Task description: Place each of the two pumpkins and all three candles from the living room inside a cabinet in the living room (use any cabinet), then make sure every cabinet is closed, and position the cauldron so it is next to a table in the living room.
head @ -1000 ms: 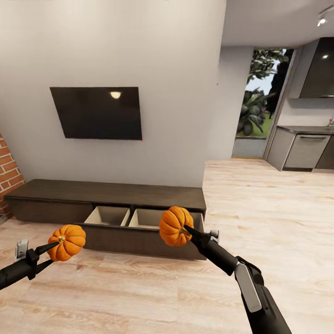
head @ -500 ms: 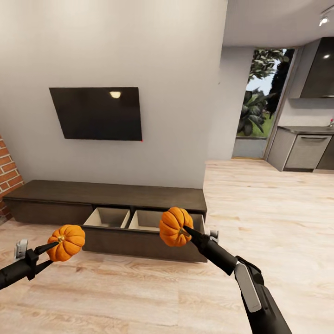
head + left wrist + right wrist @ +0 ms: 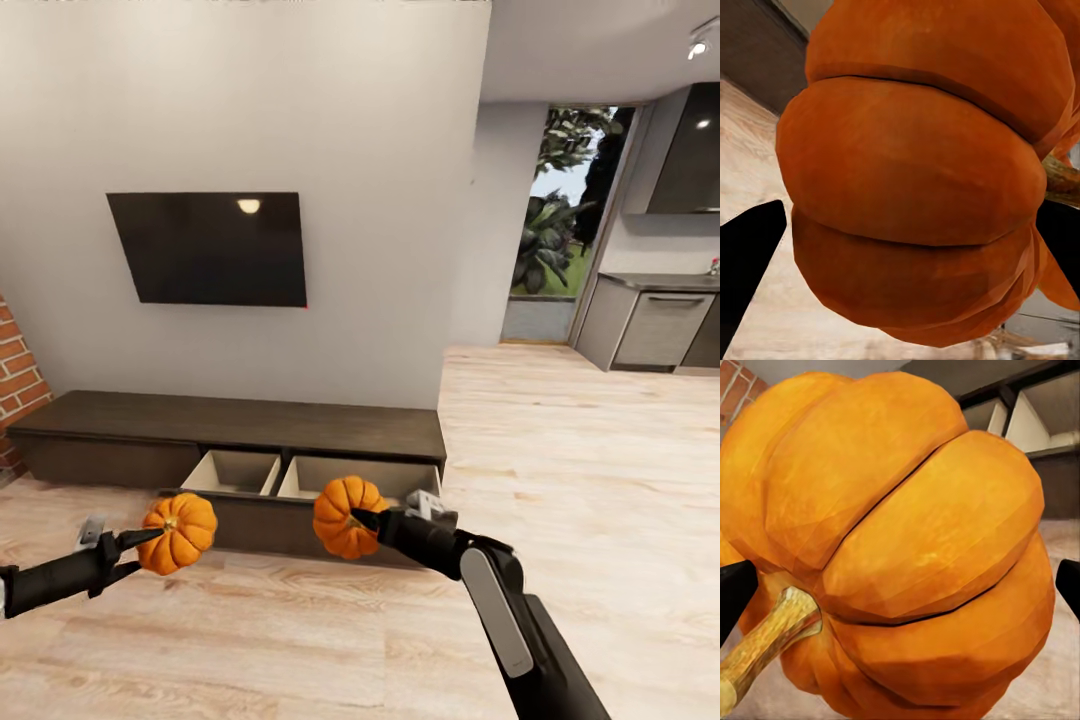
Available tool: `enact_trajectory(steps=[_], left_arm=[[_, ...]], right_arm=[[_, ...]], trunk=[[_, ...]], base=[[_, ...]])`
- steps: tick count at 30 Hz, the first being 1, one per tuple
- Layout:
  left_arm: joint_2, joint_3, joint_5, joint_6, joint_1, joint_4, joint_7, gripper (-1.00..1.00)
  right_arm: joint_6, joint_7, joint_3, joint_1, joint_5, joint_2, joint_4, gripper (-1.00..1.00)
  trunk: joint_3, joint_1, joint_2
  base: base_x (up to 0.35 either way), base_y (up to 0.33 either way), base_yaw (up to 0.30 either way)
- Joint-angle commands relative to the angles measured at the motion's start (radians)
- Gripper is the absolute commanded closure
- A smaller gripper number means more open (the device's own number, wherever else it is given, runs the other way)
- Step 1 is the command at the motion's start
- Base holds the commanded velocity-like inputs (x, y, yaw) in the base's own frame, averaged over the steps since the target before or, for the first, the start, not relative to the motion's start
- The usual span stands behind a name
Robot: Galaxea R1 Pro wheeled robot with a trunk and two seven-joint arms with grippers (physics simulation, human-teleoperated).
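Note:
Each of my grippers holds one bright-orange pumpkin in the air above the plank floor, in front of the cabinet (image 3: 230,418). My left gripper (image 3: 148,542) is shut on the left pumpkin (image 3: 180,532), which looms close in the left wrist view (image 3: 915,172). My right gripper (image 3: 362,520) is shut on the right pumpkin (image 3: 342,516), large in the right wrist view (image 3: 900,540). The long dark-brown cabinet has a wide drawer pulled out, with two pale beige compartments (image 3: 232,470) (image 3: 350,478). The right pumpkin hangs just before the drawer's front.
A dark TV (image 3: 208,248) hangs on the wall above the cabinet. Brick fireplace edge (image 3: 18,370) stands at the far left. To the right, plank floor (image 3: 570,450) runs to a kitchen with grey units (image 3: 660,325) and a glass door (image 3: 560,220).
Both arms have swung inward and lower with their pumpkins: the right pumpkin moved left and down toward the drawer front, the left pumpkin shifted right. The view tilted slightly.

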Motion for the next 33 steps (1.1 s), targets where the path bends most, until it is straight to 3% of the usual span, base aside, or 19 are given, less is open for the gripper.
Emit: enact_trajectory(steps=[1, 4, 6, 8, 12, 14, 17, 18, 20, 24, 27, 33], left_arm=[[-0.01, -0.048, -0.002, -0.004, 0.0, -0.016, 0.012, 1.0], [-0.062, -0.13, -0.003, -0.004, -0.002, -0.051, 0.096, 1.0], [-0.098, -0.161, -0.002, -0.002, -0.003, -0.089, 0.183, 1.0], [-0.118, -0.176, -0.001, 0.001, -0.003, -0.117, 0.262, 1.0], [-0.154, -0.194, -0.005, 0.002, -0.003, -0.14, 0.342, 1.0], [-0.176, -0.222, -0.014, 0.001, -0.003, -0.161, 0.408, 1.0], [-0.208, -0.255, -0.019, 0.0, -0.003, -0.188, 0.541, 1.0], [-0.233, -0.265, -0.02, 0.0, -0.003, -0.203, 0.622, 1.0], [-0.276, -0.272, -0.02, 0.0, -0.003, -0.23, 0.732, 1.0], [-0.356, -0.277, -0.019, 0.003, 0.002, -0.283, 0.913, 1.0], [-0.377, -0.278, -0.019, 0.005, 0.004, -0.299, 0.966, 1.0], [-0.384, -0.277, -0.018, 0.006, 0.004, -0.306, 0.982, 1.0]], right_arm=[[0.008, -0.027, 0.014, 0.0, 0.005, 0.0, -0.013, 1.0], [0.013, -0.048, 0.019, 0.0, 0.004, -0.001, -0.021, 1.0], [0.016, -0.053, 0.019, 0.0, 0.0, -0.007, -0.023, 1.0], [0.024, -0.055, 0.018, 0.0, -0.001, -0.009, -0.024, 1.0], [0.084, -0.058, 0.018, 0.0, 0.008, -0.009, -0.023, 1.0], [0.13, -0.087, 0.02, 0.0, 0.013, -0.007, -0.024, 1.0], [0.154, -0.234, 0.028, 0.0, 0.013, -0.002, -0.025, 1.0], [0.159, -0.33, 0.037, 0.0, 0.011, -0.001, -0.025, 1.0], [0.164, -0.436, 0.057, 0.0, 0.005, 0.0, -0.025, 1.0], [0.164, -0.517, 0.076, 0.0, 0.003, 0.001, -0.02, 1.0], [0.163, -0.528, 0.081, 0.0, 0.006, 0.0, -0.021, 1.0], [0.153, -0.526, 0.085, 0.0, 0.007, 0.0, -0.021, 1.0]], trunk=[[0.003, -0.004, 0.007], [0.013, -0.015, 0.028], [0.019, -0.023, 0.042], [0.025, -0.031, 0.056], [0.038, -0.046, 0.084], [0.044, -0.054, 0.098], [0.053, -0.065, 0.119], [0.057, -0.069, 0.126], [0.063, -0.077, 0.14], [0.075, -0.092, 0.168], [0.085, -0.104, 0.189], [0.104, -0.127, 0.231]], base=[[0.0, 0.0, 0.0], [0.0, 0.0, 0.0], [0.0, 0.0, 0.0], [0.0, 0.0, 0.0], [0.0, 0.0, 0.0], [0.0, 0.0, 0.0], [0.0, 0.0, 0.0], [0.0, 0.0, 0.0], [0.0, 0.0, 0.0], [0.0, 0.0, 0.0], [0.0, 0.0, 0.0], [0.0, 0.0, 0.0]])
